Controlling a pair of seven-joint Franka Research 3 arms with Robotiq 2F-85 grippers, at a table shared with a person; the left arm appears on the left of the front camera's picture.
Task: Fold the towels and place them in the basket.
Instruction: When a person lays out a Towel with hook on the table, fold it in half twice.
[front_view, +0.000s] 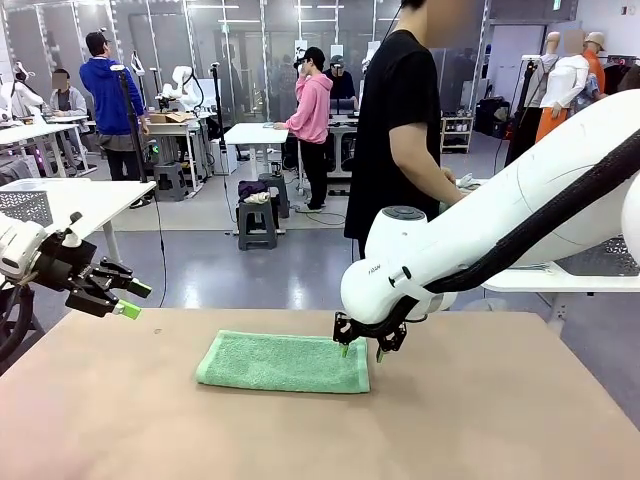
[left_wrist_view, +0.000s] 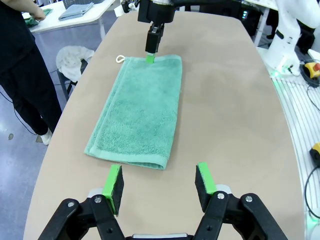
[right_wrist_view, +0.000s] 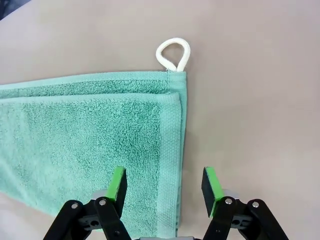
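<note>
I'm looking across a tan counter (front_view: 500, 420), with a person in black (front_view: 398, 120) standing beyond its far side. Farther back there's a stool (front_view: 257, 228) piled with clothes (front_view: 254, 191).

Bench (front_view: 500, 420): tan top
Floor (front_view: 250, 275): grey, glossy, beyond bench
Tables (front_view: 250, 133): white, far behind bench
Stool (front_view: 256, 222): dark, behind bench

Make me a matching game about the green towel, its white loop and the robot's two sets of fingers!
Things:
1. green towel
2. white loop
3. left fingers
4. right fingers

Places and states:
A. sticks out from a corner
B. open, right over the towel's loop end
C. folded, flat on the table
D. open, in the air, off to the towel's side

Pairs: 1-C, 2-A, 3-D, 4-B
</note>
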